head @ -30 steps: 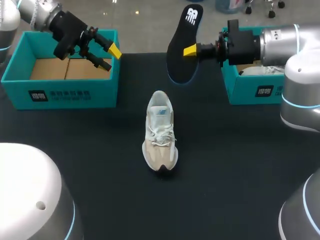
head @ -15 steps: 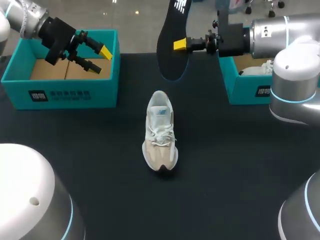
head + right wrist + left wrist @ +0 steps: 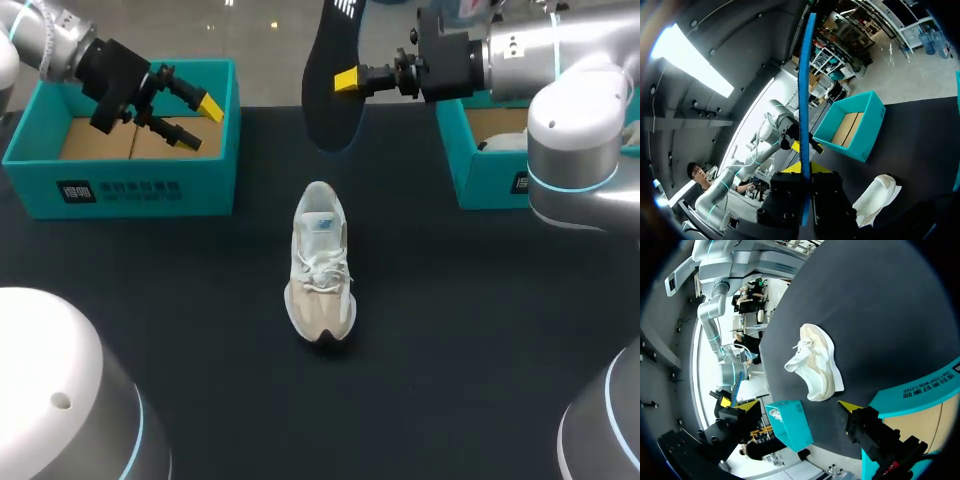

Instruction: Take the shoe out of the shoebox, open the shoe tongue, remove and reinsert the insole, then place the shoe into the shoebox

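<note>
the black table carries everything. a teal left box sits at its far left corner, open and showing only a bare brown floor, so it is probably the one waiting for the shoe. a matching right box sits at the far right with something white in it that i can't make out. the shoe lies alone at the middle of the table, well apart from both boxes, upright on its sole with the toe toward the robot and the heel opening toward the far edge, which leaves that opening free to reach from above. the insole is out of the shoe and in the air over the far edge, hanging nearly upright beyond the heel; in the right wrist view it is edge-on between the fingers. the right gripper pinches it from two sides about halfway along, so the lower end hangs free, likely to lead into the shoe. removal looks done, reinsertion not yet begun. the left gripper hovers over the left box with its fingers spread and nothing between them, out of the way.
</note>
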You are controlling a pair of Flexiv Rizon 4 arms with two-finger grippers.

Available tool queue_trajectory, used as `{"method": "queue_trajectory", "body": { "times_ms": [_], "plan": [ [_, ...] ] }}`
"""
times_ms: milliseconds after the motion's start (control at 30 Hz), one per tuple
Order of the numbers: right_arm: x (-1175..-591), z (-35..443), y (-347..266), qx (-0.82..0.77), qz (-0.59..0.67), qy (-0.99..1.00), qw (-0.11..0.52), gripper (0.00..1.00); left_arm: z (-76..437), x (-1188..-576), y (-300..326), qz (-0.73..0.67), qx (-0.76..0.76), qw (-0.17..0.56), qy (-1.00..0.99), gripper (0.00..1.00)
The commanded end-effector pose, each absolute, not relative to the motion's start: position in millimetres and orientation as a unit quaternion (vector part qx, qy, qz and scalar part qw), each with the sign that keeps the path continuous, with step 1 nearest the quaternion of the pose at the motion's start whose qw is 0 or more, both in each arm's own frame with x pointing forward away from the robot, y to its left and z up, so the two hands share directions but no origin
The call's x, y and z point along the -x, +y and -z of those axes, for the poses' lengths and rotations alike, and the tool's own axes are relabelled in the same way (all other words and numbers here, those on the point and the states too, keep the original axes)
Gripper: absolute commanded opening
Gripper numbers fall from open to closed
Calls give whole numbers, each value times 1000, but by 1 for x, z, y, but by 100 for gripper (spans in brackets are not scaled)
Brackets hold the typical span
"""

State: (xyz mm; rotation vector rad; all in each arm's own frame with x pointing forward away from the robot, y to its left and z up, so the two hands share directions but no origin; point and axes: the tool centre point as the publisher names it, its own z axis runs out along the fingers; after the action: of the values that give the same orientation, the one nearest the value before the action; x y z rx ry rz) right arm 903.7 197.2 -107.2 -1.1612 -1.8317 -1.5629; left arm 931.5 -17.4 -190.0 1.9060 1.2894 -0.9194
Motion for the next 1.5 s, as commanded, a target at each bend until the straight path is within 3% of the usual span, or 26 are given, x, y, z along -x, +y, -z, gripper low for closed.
{"method": "queue_trajectory", "body": {
  "times_ms": [33,133,567,1500],
  "plan": [
    [-904,108,198,423,568,-667,232,0,190,-931,-17,350,-728,324,492,100],
    [-904,108,198,423,568,-667,232,0,190,-931,-17,350,-728,324,492,100],
    [-950,125,224,350,589,-720,107,0,190,-931,-17,350,-728,324,492,100],
    [-952,131,225,350,589,-721,106,0,190,-931,-17,350,-728,324,492,100]
  ]
}}
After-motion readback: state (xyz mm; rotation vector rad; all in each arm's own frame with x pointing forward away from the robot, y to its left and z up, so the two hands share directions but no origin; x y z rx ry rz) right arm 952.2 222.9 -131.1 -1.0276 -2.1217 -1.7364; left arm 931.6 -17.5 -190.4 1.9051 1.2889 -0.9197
